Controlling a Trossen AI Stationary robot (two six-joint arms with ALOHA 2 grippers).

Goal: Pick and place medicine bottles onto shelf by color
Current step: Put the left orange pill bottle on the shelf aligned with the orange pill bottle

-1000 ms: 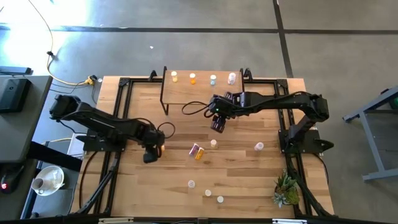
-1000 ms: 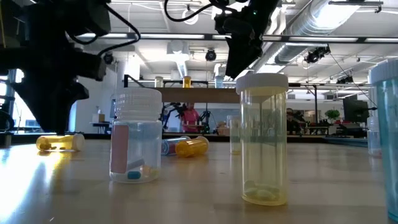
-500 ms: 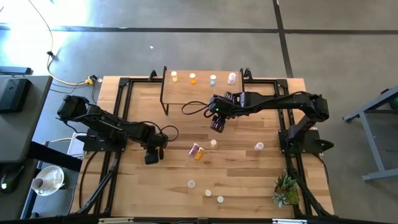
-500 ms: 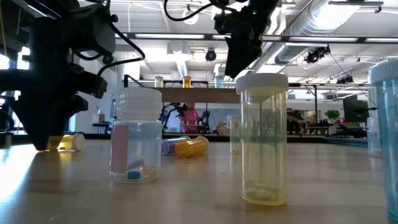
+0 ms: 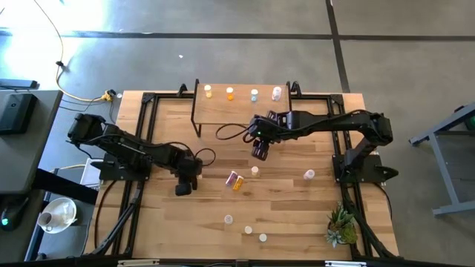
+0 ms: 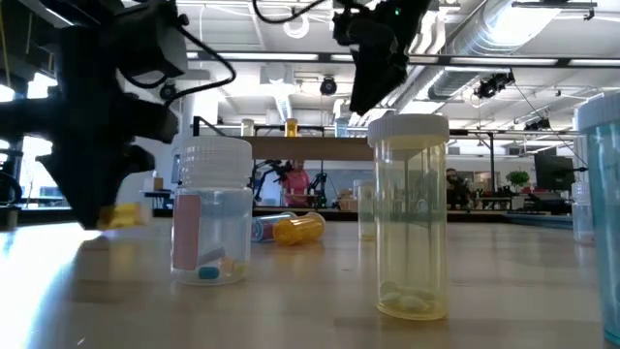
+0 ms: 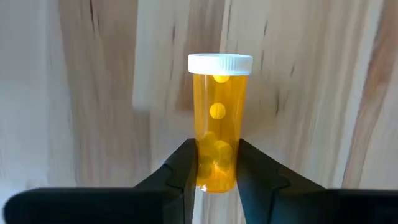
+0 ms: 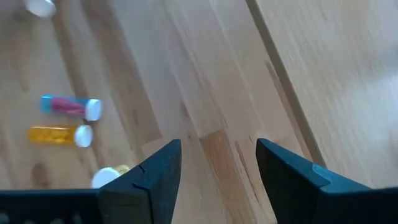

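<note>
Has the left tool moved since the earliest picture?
Yes. In the high view the left tool, shut on an orange bottle, sits slightly closer to the two lying bottles than before.

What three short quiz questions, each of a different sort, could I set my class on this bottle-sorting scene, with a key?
1. True or false: the left gripper is shut on the orange bottle.
2. How many bottles stand on the shelf in the high view?
   A. two  B. four  C. six
3. Fill in: the right gripper hangs with open jaws, holding ____.

Key
1. True: its jaws pinch the bottle's lower body.
2. B: four, in a row along the far edge.
3. Nothing: only bare table shows between its jaws.
</note>
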